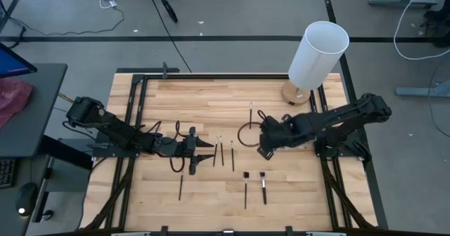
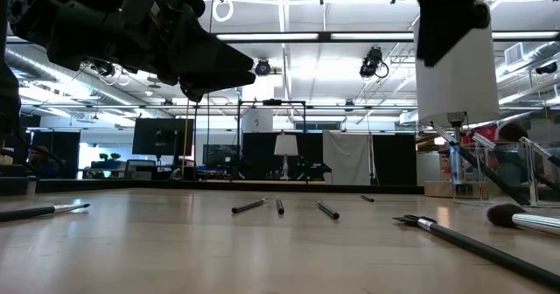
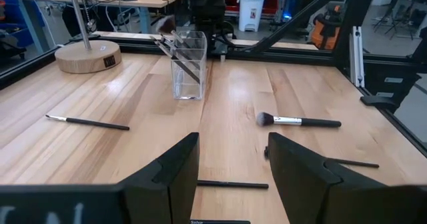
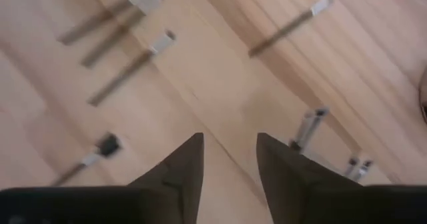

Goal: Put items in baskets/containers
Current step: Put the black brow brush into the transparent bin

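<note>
Wooden table [image 1: 281,194]: brushes [image 1: 245,188] scattered, lower centre of high view.
Left gripper [image 1: 191,156]: centre-left, fingers apart, empty.
Right gripper [image 1: 266,152]: centre-right, fingers apart, empty.
Clear holder [image 3: 187,71]: upper centre of left wrist view, holding brushes.

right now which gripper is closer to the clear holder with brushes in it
Right. The right gripper hangs right by the clear holder, where the left wrist view shows its arm. The left gripper is farther off across the table, past several loose brushes.
</note>
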